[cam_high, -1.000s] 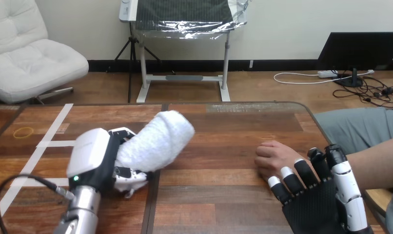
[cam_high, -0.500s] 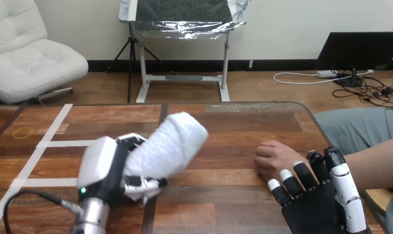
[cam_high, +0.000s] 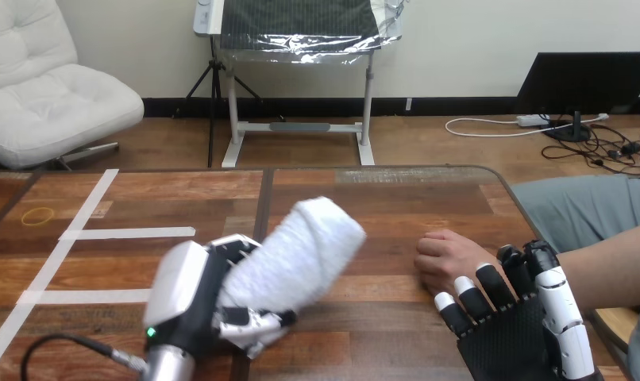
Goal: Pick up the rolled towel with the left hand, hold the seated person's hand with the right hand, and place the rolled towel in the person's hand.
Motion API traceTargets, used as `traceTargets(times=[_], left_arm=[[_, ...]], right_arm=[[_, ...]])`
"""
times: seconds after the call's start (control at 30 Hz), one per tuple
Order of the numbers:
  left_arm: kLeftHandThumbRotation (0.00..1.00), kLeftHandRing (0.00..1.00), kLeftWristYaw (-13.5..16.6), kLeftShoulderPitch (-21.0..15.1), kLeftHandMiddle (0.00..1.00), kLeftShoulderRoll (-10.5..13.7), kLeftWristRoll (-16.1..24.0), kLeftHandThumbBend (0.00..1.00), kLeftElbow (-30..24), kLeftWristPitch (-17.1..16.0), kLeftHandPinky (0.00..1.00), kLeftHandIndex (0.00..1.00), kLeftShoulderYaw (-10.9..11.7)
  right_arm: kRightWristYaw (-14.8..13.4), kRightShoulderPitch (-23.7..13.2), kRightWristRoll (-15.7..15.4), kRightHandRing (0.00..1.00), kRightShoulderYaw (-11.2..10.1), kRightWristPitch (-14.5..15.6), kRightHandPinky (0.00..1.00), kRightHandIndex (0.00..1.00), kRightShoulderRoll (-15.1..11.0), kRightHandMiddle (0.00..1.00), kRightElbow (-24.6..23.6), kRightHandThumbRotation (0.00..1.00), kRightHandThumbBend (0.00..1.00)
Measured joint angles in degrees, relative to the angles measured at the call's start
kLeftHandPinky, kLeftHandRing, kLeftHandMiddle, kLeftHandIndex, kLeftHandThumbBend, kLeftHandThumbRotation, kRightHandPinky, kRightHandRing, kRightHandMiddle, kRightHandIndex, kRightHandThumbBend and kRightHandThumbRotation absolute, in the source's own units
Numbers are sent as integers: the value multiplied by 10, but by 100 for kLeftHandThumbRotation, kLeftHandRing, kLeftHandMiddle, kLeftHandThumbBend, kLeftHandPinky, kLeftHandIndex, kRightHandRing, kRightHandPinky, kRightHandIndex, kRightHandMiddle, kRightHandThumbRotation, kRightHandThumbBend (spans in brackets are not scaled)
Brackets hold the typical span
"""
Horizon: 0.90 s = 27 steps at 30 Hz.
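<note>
Left hand low over the near-left part of the wooden table, white back shell turned up, silver forearm coming in from the bottom edge. Its fingers are curled tight under and round the lower end of the rolled towel; firm grasp. Towel is white and thick, tilted, with its free end slanting up and to the right toward the seated person's side. That free end sits well short of the person's hand, with bare tabletop between the two. Can't tell whether the towel's underside clears the wood or brushes it. Person's hand lies on the table at the right, loosely curled, knuckles facing left, forearm running off the right edge. Right hand is at the near-right corner, just on the near side of the person's hand, dark palm facing the camera. Its fingers are straight and spread, pointing up and left, nothing between them, so it has hold of nothing. The tips reach the near edge of the person's hand and wrist; can't tell whether they touch, and none is curled round it. White tape lines run across the left part of the table. A small yellow band lies flat near the far-left edge, well apart from both hands.
</note>
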Motion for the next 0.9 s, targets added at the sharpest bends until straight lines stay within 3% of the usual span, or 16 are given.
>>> traceTargets(times=[0.57, 0.9], left_arm=[[0, 40, -47, 49, 46, -22, -42, 54, -98, -3, 37, 54, 2], [0, 41, -54, 57, 45, -42, -58, 54, -149, -6, 39, 53, 13]], right_arm=[[2, -1, -23, 29, 3, -6, 21, 41, 0, 40, 0, 36, 48], [26, -13, -62, 39, 2, -40, 27, 52, -2, 50, 16, 36, 49]])
